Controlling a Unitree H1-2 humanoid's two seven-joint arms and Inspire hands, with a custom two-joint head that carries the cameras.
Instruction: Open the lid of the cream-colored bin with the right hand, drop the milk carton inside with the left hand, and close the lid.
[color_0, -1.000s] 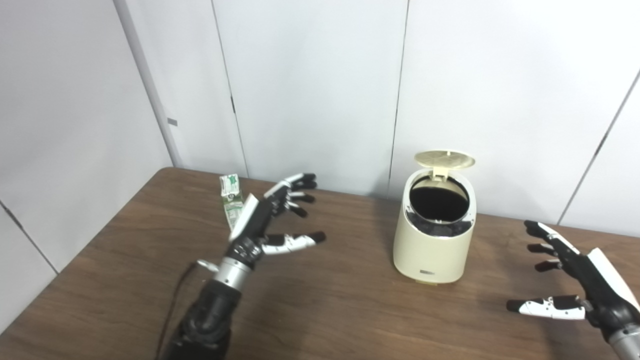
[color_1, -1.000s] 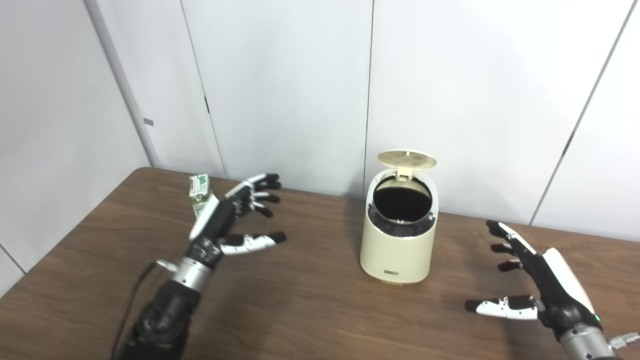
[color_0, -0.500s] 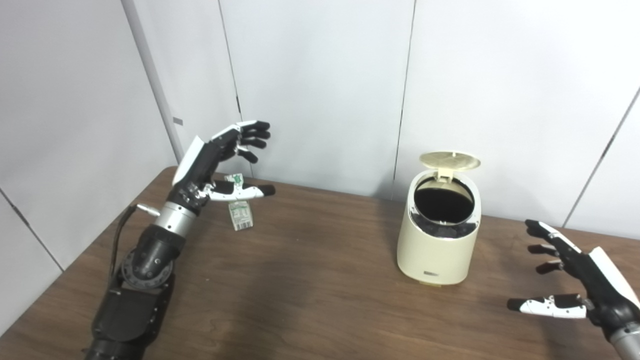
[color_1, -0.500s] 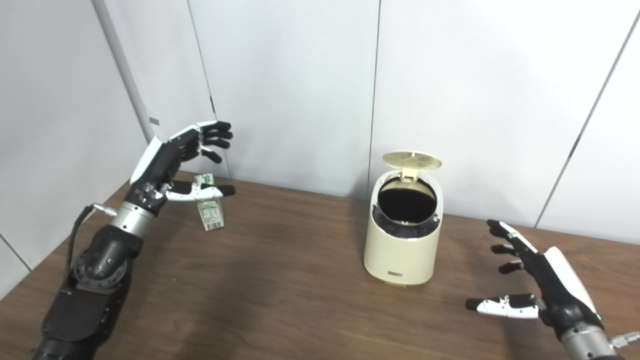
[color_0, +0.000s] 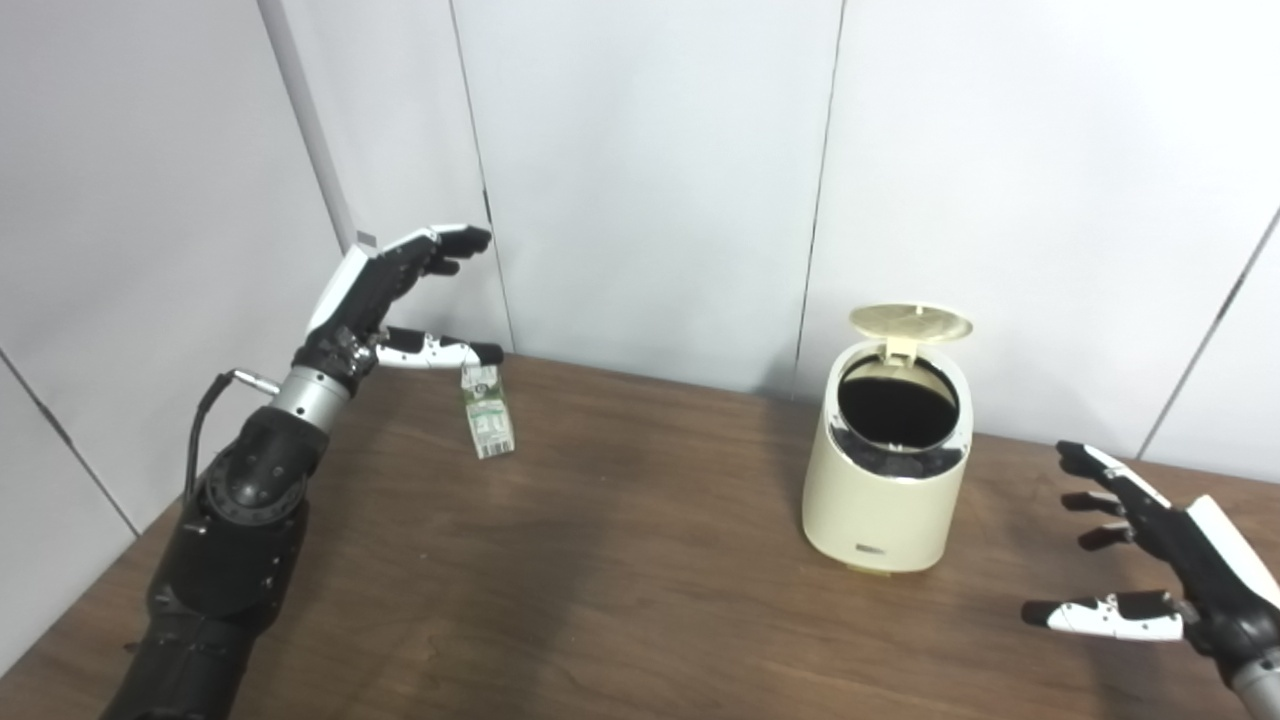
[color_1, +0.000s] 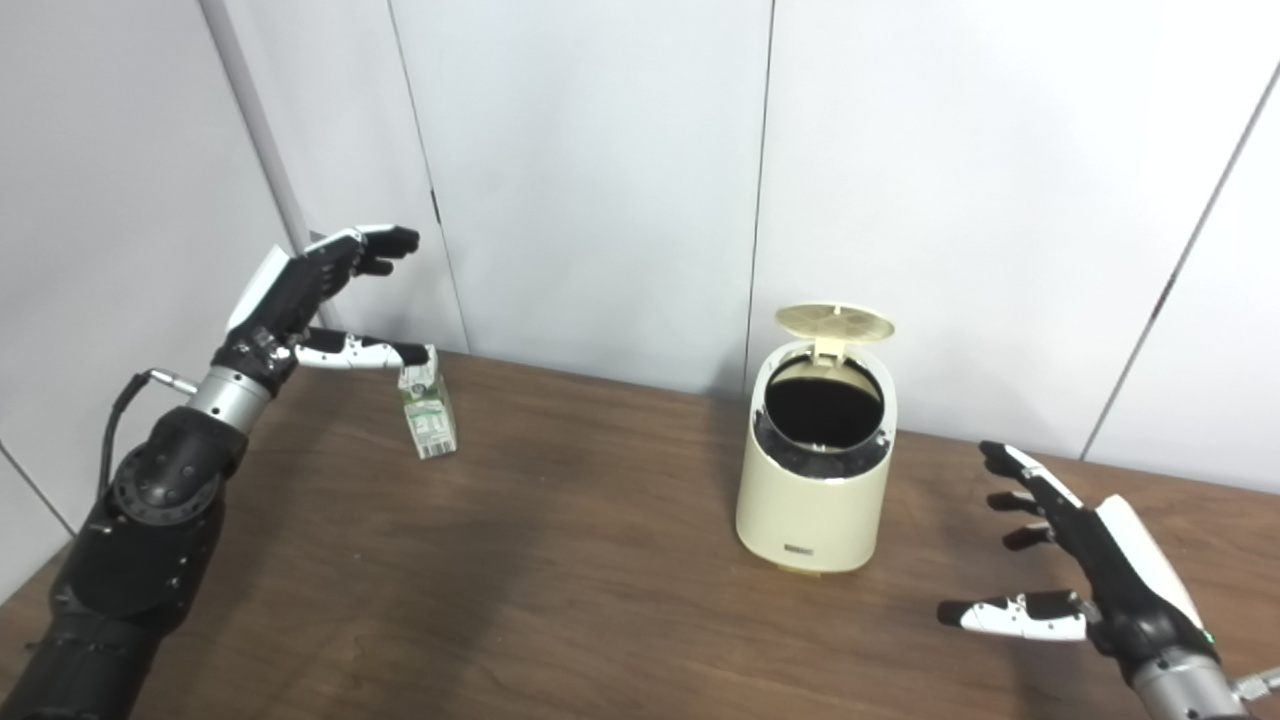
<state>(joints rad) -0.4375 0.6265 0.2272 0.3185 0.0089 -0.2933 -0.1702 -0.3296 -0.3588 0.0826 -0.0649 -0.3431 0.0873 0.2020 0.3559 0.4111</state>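
The cream-colored bin (color_0: 887, 470) stands on the brown table, its round lid (color_0: 910, 323) flipped up and its dark inside showing. A green and white milk carton (color_0: 487, 412) stands upright near the table's far left edge. My left hand (color_0: 385, 297) is open and raised above and to the left of the carton, its thumb reaching over the carton's top; it holds nothing. My right hand (color_0: 1170, 563) is open and empty, low over the table to the right of the bin and apart from it.
The brown wooden table (color_0: 620, 580) stretches between carton and bin. White wall panels (color_0: 650, 170) rise right behind the table and along its left side. A black cable (color_0: 205, 425) runs by my left wrist.
My left hand has risen from low beside the carton and drawn back to the left, ending above it. The camera has shifted a little. The right hand and bin have stayed put.
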